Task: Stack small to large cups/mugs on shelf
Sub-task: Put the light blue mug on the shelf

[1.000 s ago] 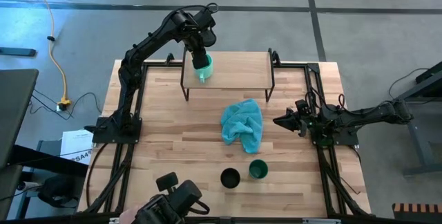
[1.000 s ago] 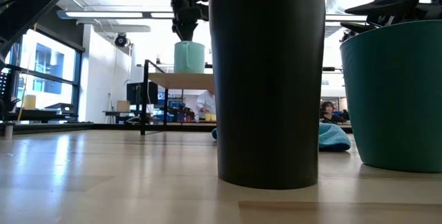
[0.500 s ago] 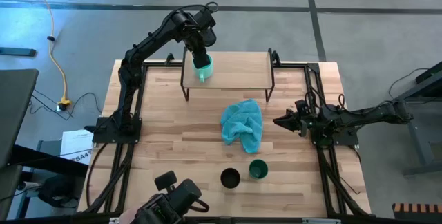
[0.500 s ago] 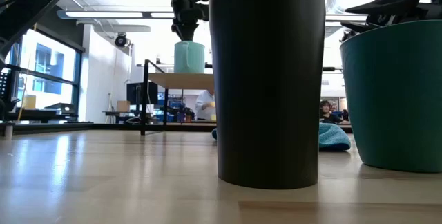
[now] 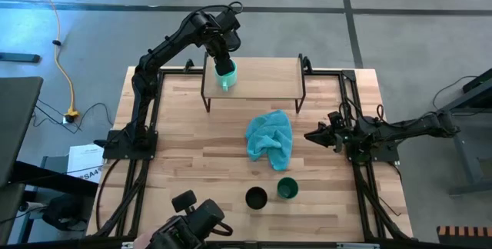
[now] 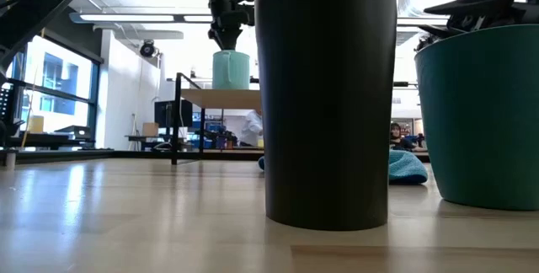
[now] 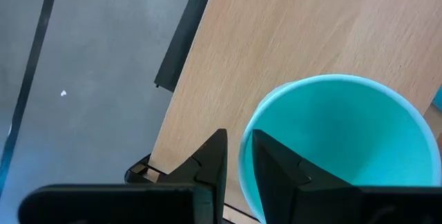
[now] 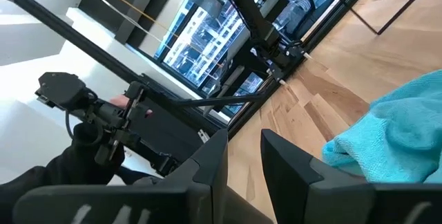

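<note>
One of three cups, the light turquoise mug, stands on the shelf with the left hand pinching its rim, while the black cup and dark green cup wait on the desk, well apart from that hand.

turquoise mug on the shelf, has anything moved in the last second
Barely. The left gripper has stayed pinched on the rim of the turquoise mug, which stands where it was on the shelf. The black cup, green cup, teal cloth and right gripper have not moved.
</note>
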You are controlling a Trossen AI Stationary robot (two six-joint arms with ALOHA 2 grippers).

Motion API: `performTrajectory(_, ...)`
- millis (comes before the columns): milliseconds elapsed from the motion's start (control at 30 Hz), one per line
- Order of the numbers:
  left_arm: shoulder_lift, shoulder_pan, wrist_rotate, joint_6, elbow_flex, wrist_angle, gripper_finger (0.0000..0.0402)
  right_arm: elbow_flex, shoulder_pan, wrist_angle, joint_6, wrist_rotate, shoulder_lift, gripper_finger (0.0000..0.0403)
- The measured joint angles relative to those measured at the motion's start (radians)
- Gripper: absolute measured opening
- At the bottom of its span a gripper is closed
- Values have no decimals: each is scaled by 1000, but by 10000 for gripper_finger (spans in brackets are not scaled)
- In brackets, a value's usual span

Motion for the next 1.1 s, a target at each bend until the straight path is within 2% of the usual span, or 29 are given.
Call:
performTrajectory(200,0,0,7,-41,0,7,58,0,12,0,0,0,0,79)
performTrajectory(1100,0,0,8,-46,0,0,58,0,12,0,1,0,0,79)
